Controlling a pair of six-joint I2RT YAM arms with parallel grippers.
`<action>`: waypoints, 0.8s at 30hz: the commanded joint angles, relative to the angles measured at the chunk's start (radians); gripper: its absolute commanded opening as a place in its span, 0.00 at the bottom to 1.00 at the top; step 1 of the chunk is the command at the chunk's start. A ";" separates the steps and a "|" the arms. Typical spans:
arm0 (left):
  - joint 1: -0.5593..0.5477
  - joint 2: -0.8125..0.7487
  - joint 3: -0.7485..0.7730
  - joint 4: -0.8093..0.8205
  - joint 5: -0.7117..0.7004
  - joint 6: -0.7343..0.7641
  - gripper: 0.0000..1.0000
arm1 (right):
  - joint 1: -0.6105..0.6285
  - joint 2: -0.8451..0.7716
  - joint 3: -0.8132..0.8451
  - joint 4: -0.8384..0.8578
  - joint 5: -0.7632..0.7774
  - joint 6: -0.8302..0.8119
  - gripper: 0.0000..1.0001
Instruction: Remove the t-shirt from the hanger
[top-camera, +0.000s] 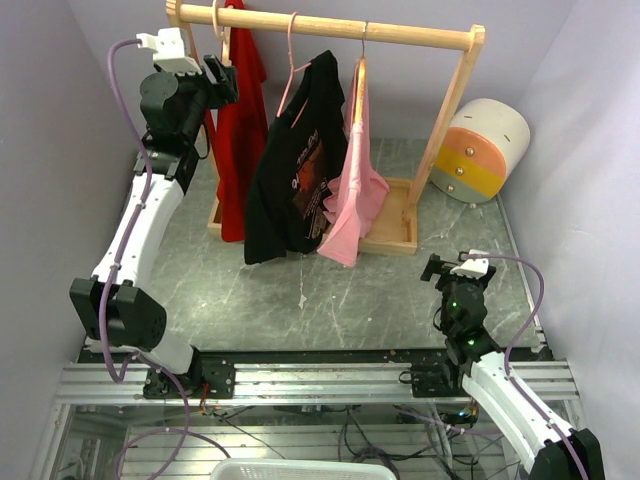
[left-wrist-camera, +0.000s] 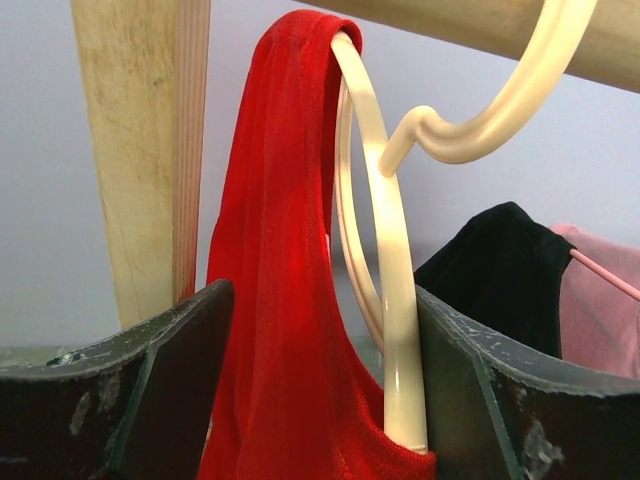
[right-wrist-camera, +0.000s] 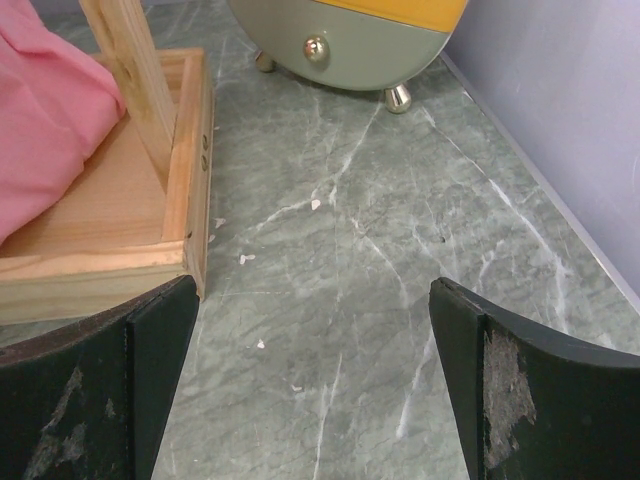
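Note:
A red shirt (top-camera: 240, 130) hangs on a cream hanger (top-camera: 218, 30) at the left end of the wooden rack's rail (top-camera: 400, 35). My left gripper (top-camera: 222, 80) is raised to the shirt's shoulder. In the left wrist view its open jaws stand either side of the red shirt (left-wrist-camera: 280, 300) and the cream hanger (left-wrist-camera: 395, 260); the hanger touches the right finger. The left gripper (left-wrist-camera: 322, 400) has not squeezed the cloth. My right gripper (top-camera: 445, 268) is open and empty, low over the table at the right, and the right wrist view (right-wrist-camera: 312, 400) shows only table between its jaws.
A black printed t-shirt (top-camera: 295, 160) and a pink garment (top-camera: 355, 190) hang further right on the rail. The rack's wooden base (right-wrist-camera: 110, 230) lies left of the right gripper. A round white, orange and yellow case (top-camera: 485, 150) stands at the back right. Grey walls close both sides.

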 joint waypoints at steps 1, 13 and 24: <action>0.025 0.045 0.051 0.042 -0.030 0.018 0.78 | 0.005 -0.003 -0.089 0.024 -0.004 -0.006 1.00; 0.025 0.084 0.113 0.040 -0.031 0.059 0.74 | 0.004 -0.005 -0.090 0.024 -0.004 -0.006 1.00; 0.025 0.075 0.109 0.088 0.073 0.079 0.73 | 0.004 -0.005 -0.089 0.024 -0.005 -0.007 1.00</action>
